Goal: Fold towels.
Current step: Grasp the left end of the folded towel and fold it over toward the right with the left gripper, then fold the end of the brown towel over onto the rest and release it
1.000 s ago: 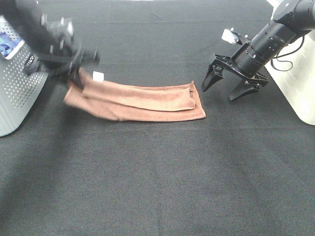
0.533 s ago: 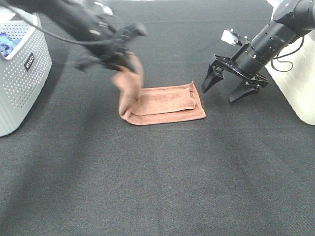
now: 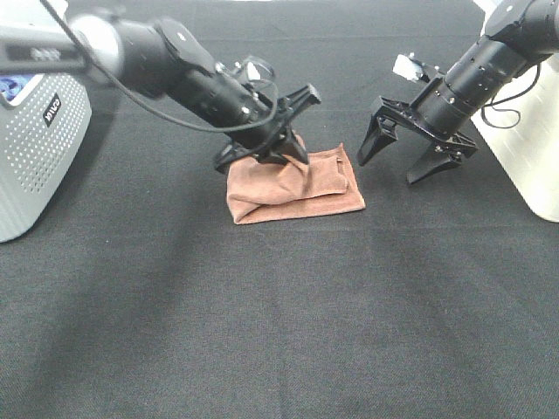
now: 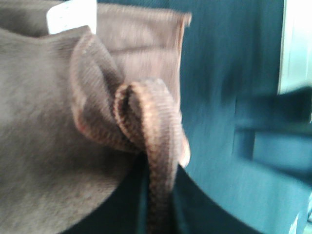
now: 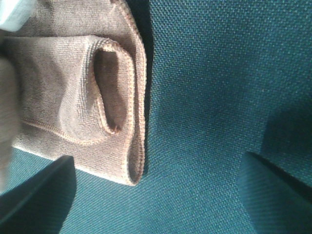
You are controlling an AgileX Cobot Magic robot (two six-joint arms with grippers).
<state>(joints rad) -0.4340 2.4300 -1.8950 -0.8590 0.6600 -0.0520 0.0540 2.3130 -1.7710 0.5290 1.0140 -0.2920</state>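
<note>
A robotics lab: two black robot arms [image 3: 166, 61] reach over a tabletop [image 3: 279, 332] draped in black fabric. A white perforated basket [image 3: 35, 166] stands at the tabletop's left edge.

Terracotta towel [image 3: 293, 188] lies folded into a layered rectangle, one hem bunched upward.

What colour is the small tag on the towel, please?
White tag, on the towel edge; clearest in the left wrist view.

Surface [image 3: 279, 332]: lower half of frame open. Upper band, left to right: perforated basket [image 3: 35, 148] at edge; left claw [image 3: 266, 153] clamped on towel [image 3: 306, 188]; narrow gap; right claw [image 3: 388, 168], spread wide; white bin [image 3: 533, 166].
</note>
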